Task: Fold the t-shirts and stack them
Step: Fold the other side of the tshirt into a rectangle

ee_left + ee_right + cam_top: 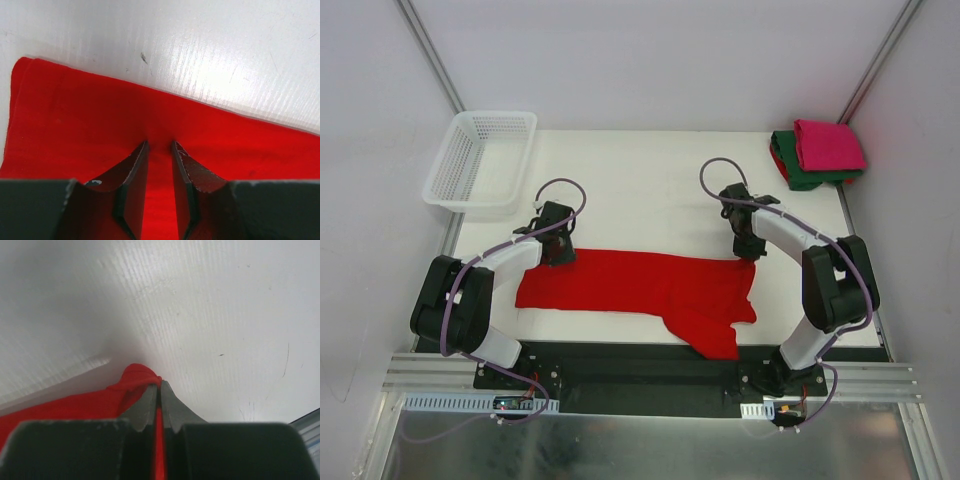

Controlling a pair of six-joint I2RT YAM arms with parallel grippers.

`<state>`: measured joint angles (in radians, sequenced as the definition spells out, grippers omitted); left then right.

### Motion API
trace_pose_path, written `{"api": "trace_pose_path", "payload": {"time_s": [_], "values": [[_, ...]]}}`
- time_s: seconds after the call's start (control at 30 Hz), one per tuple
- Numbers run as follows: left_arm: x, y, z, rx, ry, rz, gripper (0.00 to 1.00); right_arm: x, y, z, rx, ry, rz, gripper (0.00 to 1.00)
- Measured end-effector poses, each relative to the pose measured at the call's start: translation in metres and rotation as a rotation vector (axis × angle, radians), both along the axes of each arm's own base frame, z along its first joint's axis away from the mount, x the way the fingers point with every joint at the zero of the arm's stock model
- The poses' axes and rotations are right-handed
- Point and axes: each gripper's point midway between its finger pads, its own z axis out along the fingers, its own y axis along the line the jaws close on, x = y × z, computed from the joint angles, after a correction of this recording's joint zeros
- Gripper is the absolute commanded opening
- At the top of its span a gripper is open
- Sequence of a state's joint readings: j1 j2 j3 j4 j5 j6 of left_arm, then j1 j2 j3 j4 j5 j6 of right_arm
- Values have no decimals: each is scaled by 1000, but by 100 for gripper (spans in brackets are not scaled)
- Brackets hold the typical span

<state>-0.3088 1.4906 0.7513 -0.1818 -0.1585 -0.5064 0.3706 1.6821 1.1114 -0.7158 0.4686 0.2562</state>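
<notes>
A white table (650,190) seen from above, with two robot arms bolted at its near edge. The red t-shirt (640,285) lies spread flat across the near half of the table, between the two arms. Its long edge runs from left to right, and one sleeve reaches toward the near edge on the right.

The left hand (557,250) is down on the far left part of the shirt. In the left wrist view we see its fingers (134,185) a little apart, with their tips on the red cloth just inside the shirt's far edge. Red cloth shows in the narrow gap between them. They do not pinch any of it.

The right hand (748,250) is at the far right corner of the shirt. In the right wrist view its fingers (145,410) are pressed together on a thin strip of red cloth. A small bunch of cloth sits just past the tips.

At the far right corner of the table, the magenta-pink t-shirt (828,143) lies folded on top of the folded dark green t-shirt (800,172). A white mesh basket (480,160) sits at the far left corner, well apart from the shirts.
</notes>
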Motion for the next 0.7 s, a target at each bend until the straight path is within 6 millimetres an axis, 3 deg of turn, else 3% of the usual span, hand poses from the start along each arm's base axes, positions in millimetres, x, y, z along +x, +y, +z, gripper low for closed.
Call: {"api": "trace_pose_path", "payload": {"time_s": [0.7], "values": [[0, 1, 0, 2, 2, 4, 24, 4, -48, -6, 3, 13, -211, 1]]}}
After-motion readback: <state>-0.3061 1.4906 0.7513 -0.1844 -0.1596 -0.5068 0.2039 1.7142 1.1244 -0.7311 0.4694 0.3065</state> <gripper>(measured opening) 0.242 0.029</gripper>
